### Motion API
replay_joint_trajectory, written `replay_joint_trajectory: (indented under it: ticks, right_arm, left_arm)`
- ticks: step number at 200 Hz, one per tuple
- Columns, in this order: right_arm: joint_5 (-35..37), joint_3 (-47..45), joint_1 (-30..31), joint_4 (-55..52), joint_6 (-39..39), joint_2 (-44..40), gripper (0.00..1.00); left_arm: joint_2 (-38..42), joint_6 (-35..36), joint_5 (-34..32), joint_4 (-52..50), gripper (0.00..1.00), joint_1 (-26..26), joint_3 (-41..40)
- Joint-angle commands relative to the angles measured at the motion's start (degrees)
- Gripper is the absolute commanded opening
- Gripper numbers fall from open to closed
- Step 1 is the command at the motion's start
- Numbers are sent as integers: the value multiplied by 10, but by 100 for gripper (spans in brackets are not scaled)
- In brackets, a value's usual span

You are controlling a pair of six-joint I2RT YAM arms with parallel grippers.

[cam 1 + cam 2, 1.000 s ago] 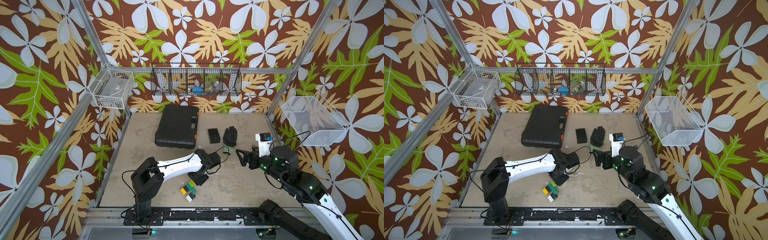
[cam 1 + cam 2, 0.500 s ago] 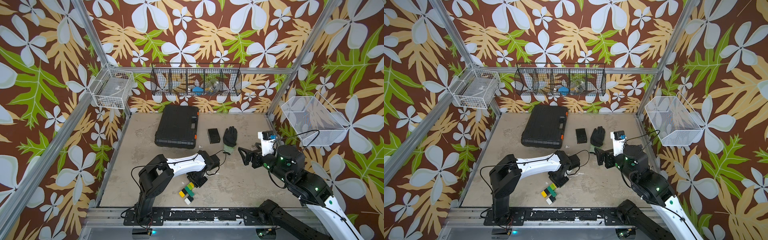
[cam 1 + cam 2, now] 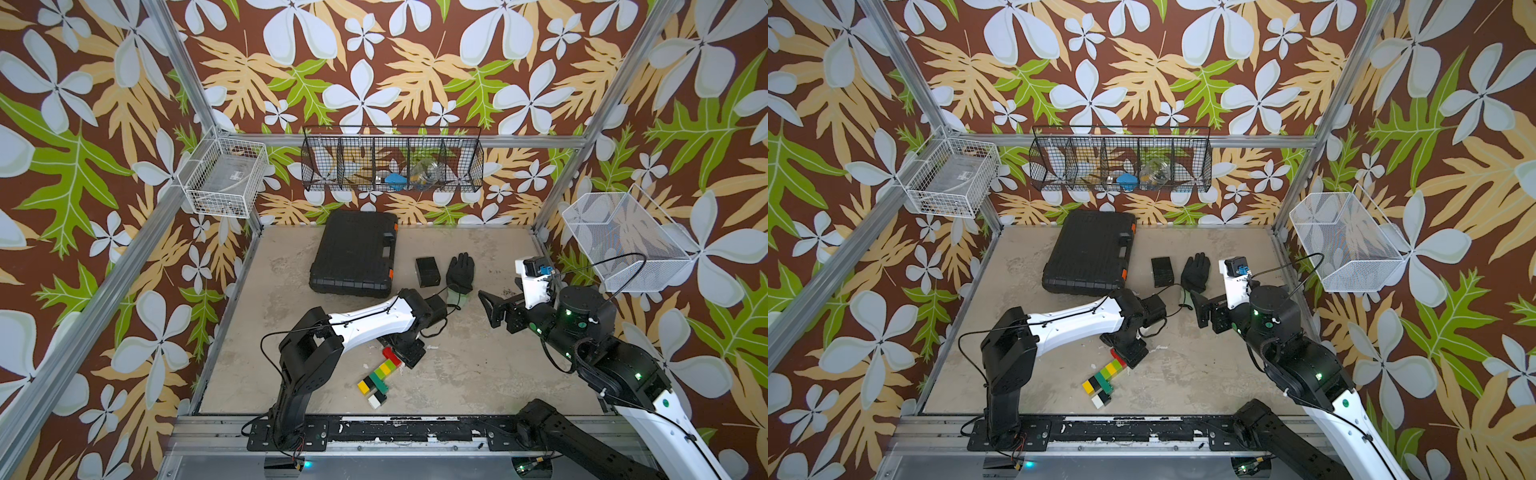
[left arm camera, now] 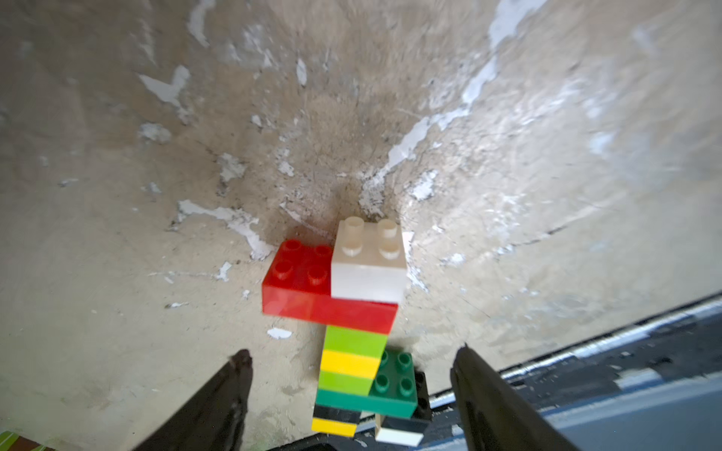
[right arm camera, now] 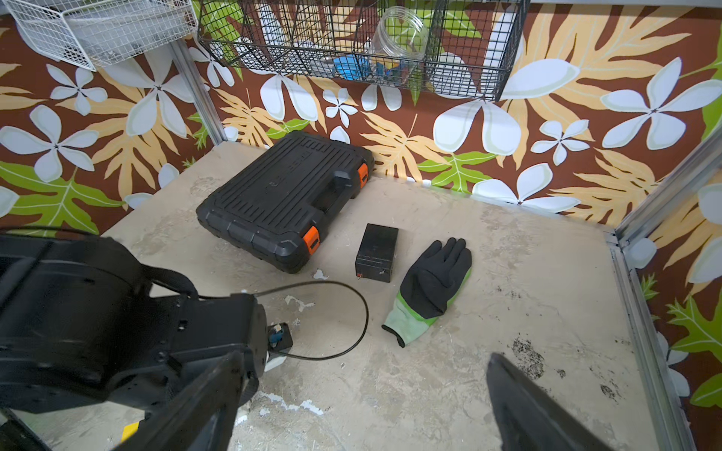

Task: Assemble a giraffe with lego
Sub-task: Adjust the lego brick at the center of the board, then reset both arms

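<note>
giraffe (image 3: 377,375) lying flat, spread left gripper (image 4: 352,350) alongside

Both top views hang high over the front rail, tilted steeply down and facing the back wall, so the whole bench (image 3: 291,257) fits in from afar. The left wrist camera is down close, the giraffe (image 4: 353,351) filling its middle. The right wrist camera sits high, looking across at the tool case (image 5: 281,195) and glove (image 5: 433,281), which both top views share.
</note>
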State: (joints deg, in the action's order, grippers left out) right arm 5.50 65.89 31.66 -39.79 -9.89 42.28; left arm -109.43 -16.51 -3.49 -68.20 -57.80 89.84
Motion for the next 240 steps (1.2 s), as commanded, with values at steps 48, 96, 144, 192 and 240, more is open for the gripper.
replay_joint_trajectory:
  ticks: [48,96,144,192,240]
  right_arm:
    - [-96,-31,-33,-5,-44,63,100]
    - [-108,-128,-161,100,-50,74,100]
    - [-47,-327,-238,355,27,-12,100]
    - [-72,-532,-289,638,87,-2,100]
    - [-69,-600,-320,881,69,156,100]
  left_arm:
    - [179,-110,-110,145,91,69,-32]
    - [372,-131,-140,372,100,220,-227]
    - [424,-71,-184,510,100,351,-353]
    - [488,68,-209,833,100,396,-579]
    - [430,84,-255,1021,100,447,-692]
